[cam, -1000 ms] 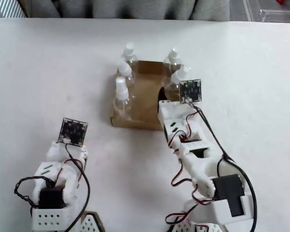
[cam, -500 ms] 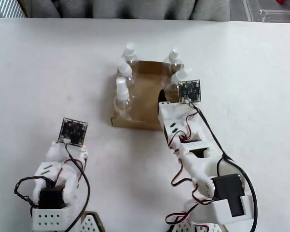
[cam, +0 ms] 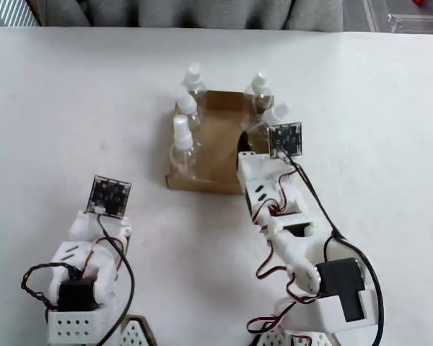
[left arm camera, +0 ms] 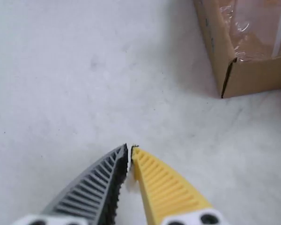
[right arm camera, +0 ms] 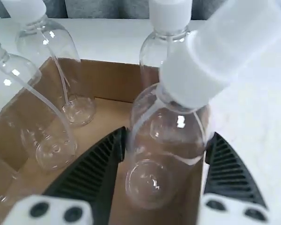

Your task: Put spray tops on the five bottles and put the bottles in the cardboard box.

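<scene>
The cardboard box (cam: pixel 215 148) lies open at the table's middle, and its corner (left arm camera: pixel 246 70) shows in the left wrist view. Three clear bottles with white spray tops stand along its left side (cam: pixel 182 141), (cam: pixel 186 106), (cam: pixel 193 79). Another stands at the far right corner (cam: pixel 258 86). My right gripper (right arm camera: pixel 167 136) is shut on the fifth bottle (right arm camera: pixel 166 140), which tilts with its base over the box floor; from above, that bottle (cam: pixel 269 120) leans right. The left gripper (left arm camera: pixel 130 148) rests shut and empty over bare table, short of the box.
The left arm (cam: pixel 86 267) sits at the near left, the right arm (cam: pixel 303 252) stretches from the near right to the box. White tabletop (cam: pixel 72 108) lies open on the left and far sides. One neighbouring bottle stands close to the held one.
The right gripper has drawn slightly back toward the near edge, and the bottle in it now leans more to the right. The left arm has not moved.
</scene>
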